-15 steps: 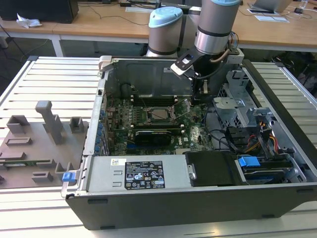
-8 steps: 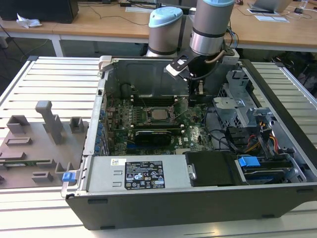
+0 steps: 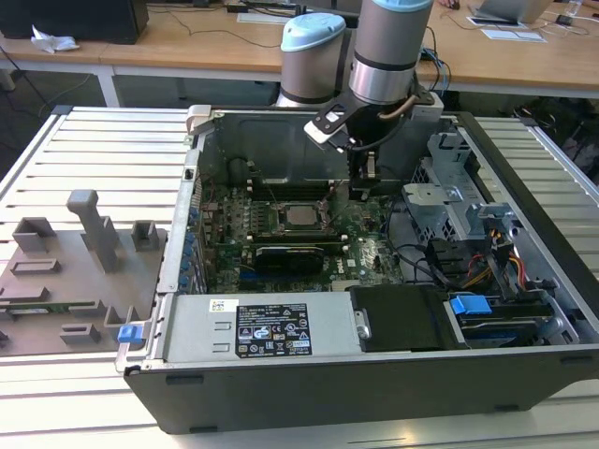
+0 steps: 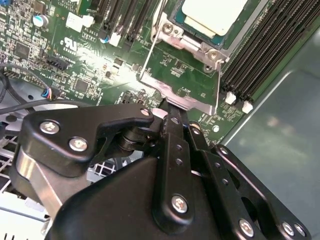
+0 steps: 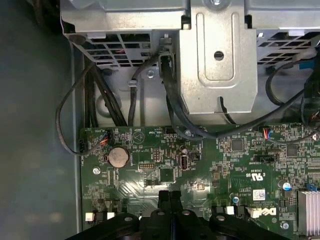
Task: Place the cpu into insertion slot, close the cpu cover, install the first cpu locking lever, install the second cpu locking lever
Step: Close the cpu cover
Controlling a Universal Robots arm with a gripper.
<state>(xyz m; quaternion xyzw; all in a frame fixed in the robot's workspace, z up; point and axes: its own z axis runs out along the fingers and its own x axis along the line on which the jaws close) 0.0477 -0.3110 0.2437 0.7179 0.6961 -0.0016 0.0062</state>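
The fingers are drawn together with almost no gap between them, as the first wrist view also shows. Their tips meet the free edge of the cpu cover. It is not possible to tell whether that thin edge is pinched between them or only touched.

The cover stands open, swung away from the insertion slot. It is hinged at the slot's side and its free edge reaches out toward the fingers. Green circuit board shows through its square window. From hinge to free edge it lines up roughly with the fingers, so closing it looks like a swing away from them and over the slot.

Beyond the cover, the cpu is already seated flat in the slot, silver top upward. Being square, it has no long axis, and its edges run parallel to the black slotted strips beside it.

In the exterior view the cpu lies near the middle of the board, toward the back wall of the open computer case. It sits to the exterior view's left of the fingers. The case rests on the slatted bench.
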